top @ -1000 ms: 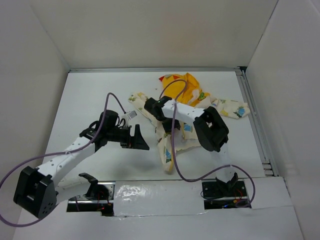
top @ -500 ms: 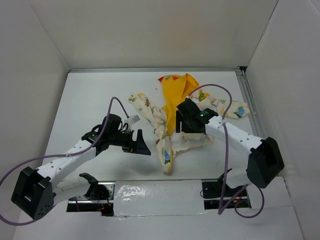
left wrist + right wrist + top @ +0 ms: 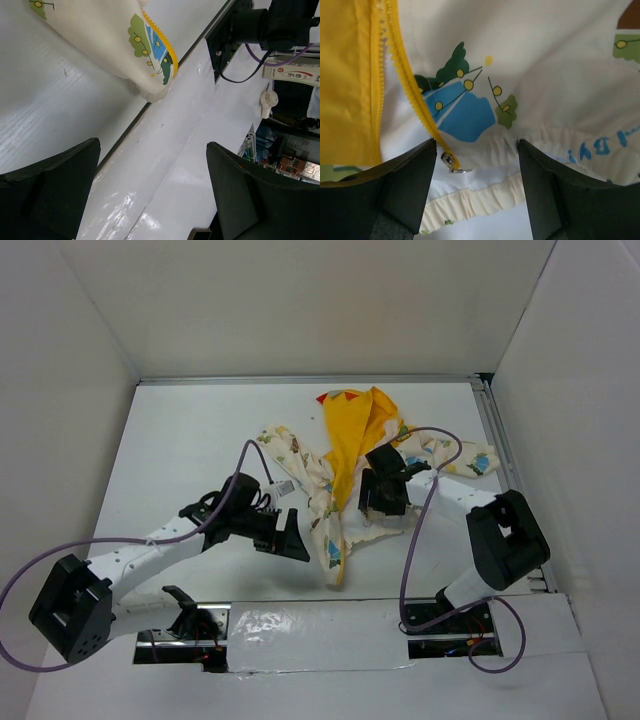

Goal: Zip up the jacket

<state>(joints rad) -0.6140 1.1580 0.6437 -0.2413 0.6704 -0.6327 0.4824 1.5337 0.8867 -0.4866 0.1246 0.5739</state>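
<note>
The jacket point(image 3: 352, 435) lies spread open on the table, yellow lining and hood at the far end and a cream printed panel trailing toward me. My right gripper point(image 3: 386, 496) hovers open over the hem of its right front. In the right wrist view the yellow zipper tape point(image 3: 400, 60) runs down to the metal slider point(image 3: 451, 162), which lies just inside the left finger point(image 3: 405, 185); my right gripper point(image 3: 477, 170) grips nothing. My left gripper point(image 3: 290, 540) is open just left of the trailing panel's tip. My left gripper point(image 3: 152, 185) holds nothing, and a jacket corner point(image 3: 145, 55) edged with zipper teeth shows ahead of it.
White walls box in the table on three sides. A metal rail point(image 3: 505, 480) runs along the right edge. A glossy taped strip point(image 3: 320, 625) covers the near edge between the arm bases. Purple cables loop over both arms.
My right gripper has moved slightly over the jacket and has opened wider. More yellow lining now shows. My left gripper has slid right toward the panel's tip.
</note>
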